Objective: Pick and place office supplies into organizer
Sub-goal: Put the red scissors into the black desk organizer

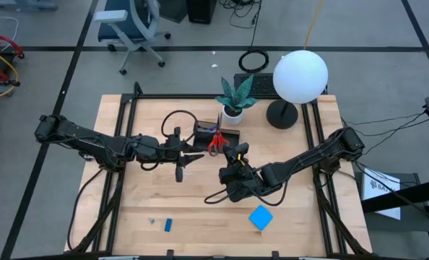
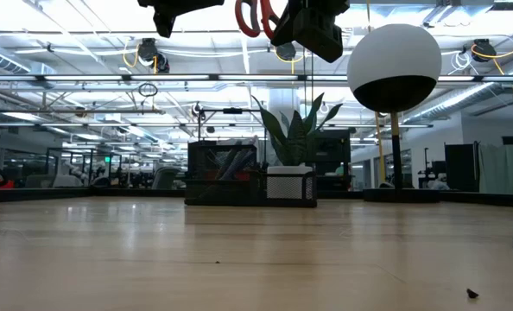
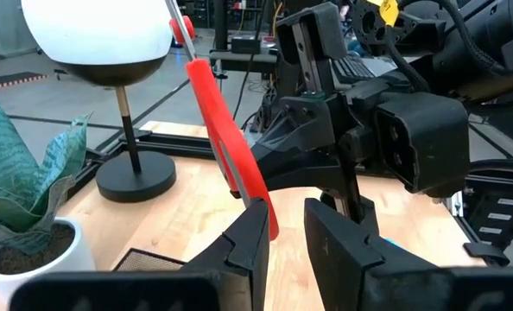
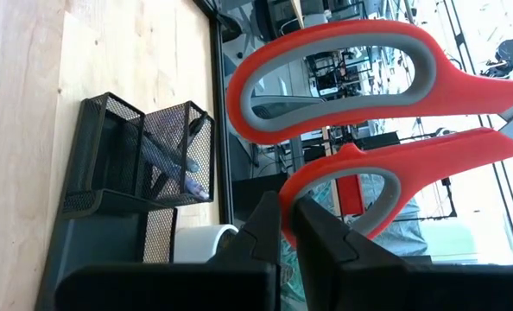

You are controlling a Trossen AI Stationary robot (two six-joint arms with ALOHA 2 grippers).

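High view: scissors (image 1: 216,141) aloft over organizer (image 1: 216,134) — pinched by right gripper (image 1: 236,154), left gripper (image 1: 194,155) narrow — on their handle.

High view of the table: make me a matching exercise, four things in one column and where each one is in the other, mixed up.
1. red-handled scissors
2. bright blue square pad
3. small blue rectangular piece
4. white globe lamp

A. lying near the front edge, left arm's side
B. standing at the back, right arm's side
C. raised off the tabletop, between the two arms
D. lying near the front edge, right arm's side

Pairs: 1-C, 2-D, 3-A, 4-B
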